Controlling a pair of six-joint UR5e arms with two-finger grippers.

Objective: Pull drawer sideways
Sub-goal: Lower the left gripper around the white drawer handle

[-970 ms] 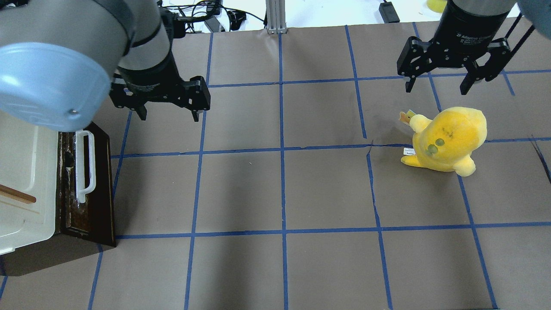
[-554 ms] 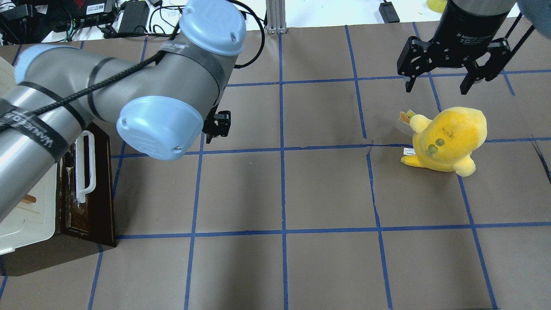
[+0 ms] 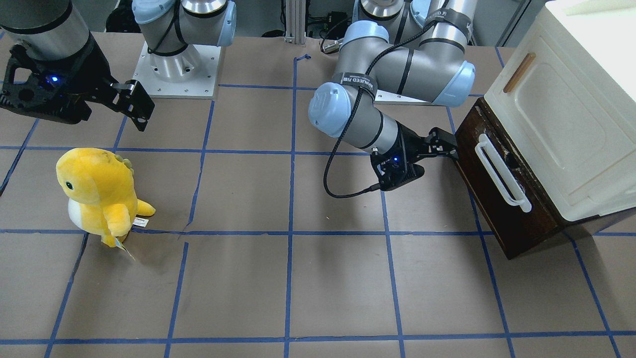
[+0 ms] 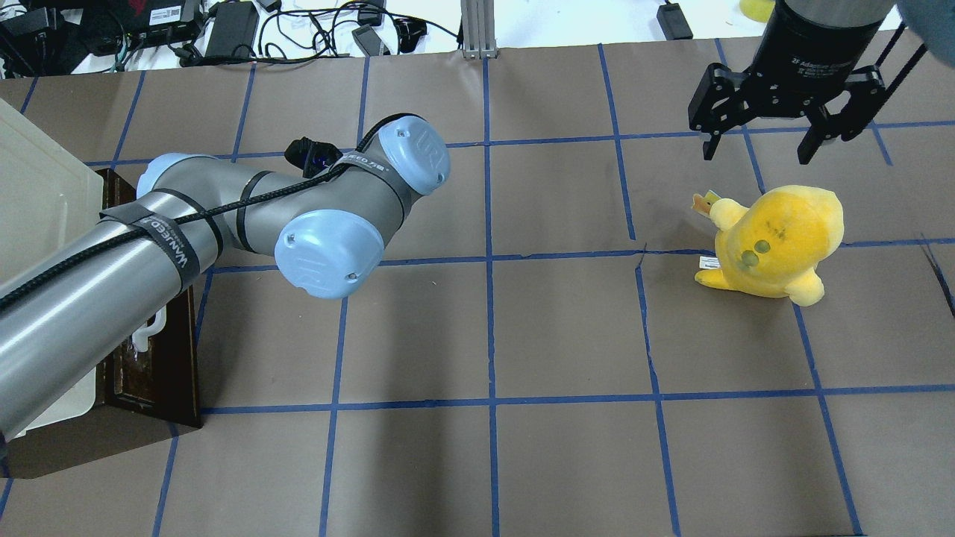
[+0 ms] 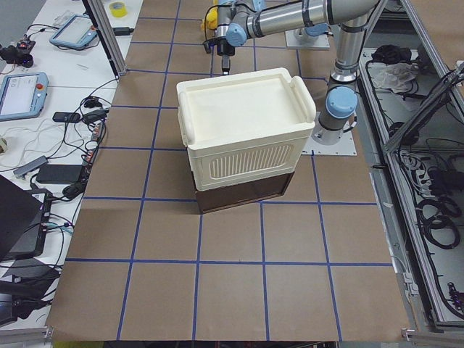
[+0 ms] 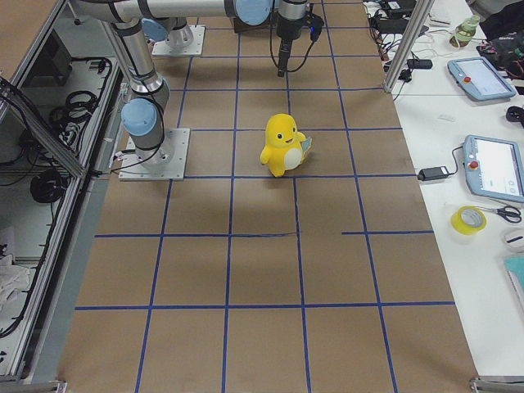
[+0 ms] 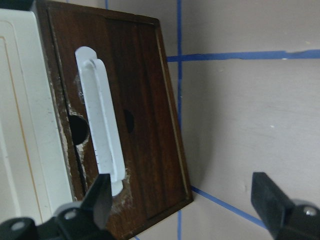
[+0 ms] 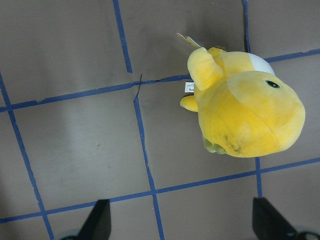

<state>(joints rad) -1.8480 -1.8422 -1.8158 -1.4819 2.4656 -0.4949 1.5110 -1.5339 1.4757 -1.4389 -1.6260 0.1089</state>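
Dark brown worn wood: drawer front with long white bar handle, toward left edge of worktop, roughly midway between robot-side and operator-side edges. Sits under cream cabinet, front turned toward worktop's middle. Handle ungripped.

Left gripper raised over the brown paper, just beside operator-side half of drawer front, pointed sideways at it. Fingers spread wide in left wrist view: one overlapping the end of the handle in that view, other out over bare paper. Contact with front or handle: cannot tell. Hidden under own arm in overhead view.

Right gripper raised over right half of worktop, pointing down, fingers wide apart, nothing between them. Just below it in right wrist view, clear of both fingers: yellow plush toy.

Plush upright on paper toward right edge, small white tag at its base, well apart from drawer. Blue tape grid across whole worktop.
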